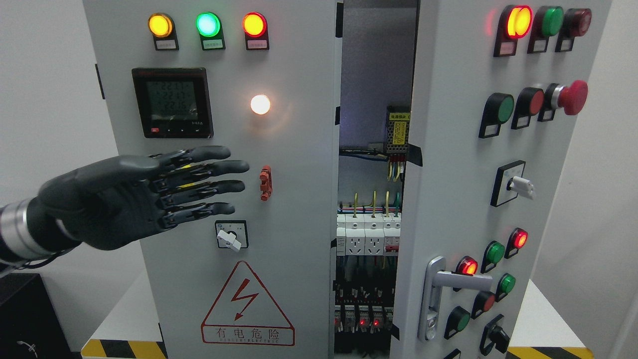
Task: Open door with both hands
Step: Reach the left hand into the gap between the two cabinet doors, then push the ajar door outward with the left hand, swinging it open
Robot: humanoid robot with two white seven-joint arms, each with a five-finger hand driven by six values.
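Left hand (124,199) raised before the left door (279,199), fingers (219,167) straight, slightly spread, holding nothing; contact with panel unclear. Gap (374,199) at centre shows wiring. Right door (448,199) swung partly open, handle (438,294) low. Step: widening the opening. Next likely: hook fingers on right door's edge, pull

**Left hand and forearm, appearance only**

Left hand (144,197): dark grey, matte moulded shell over palm and back. Four fingers (219,187) plus thumb, rounded smooth grey tips. Finger segments show exposed black linkages. Wrist: polished silver metal cuff (22,229). Thin black cable loops below the wrist. Forearm mostly cut off at frame edge.
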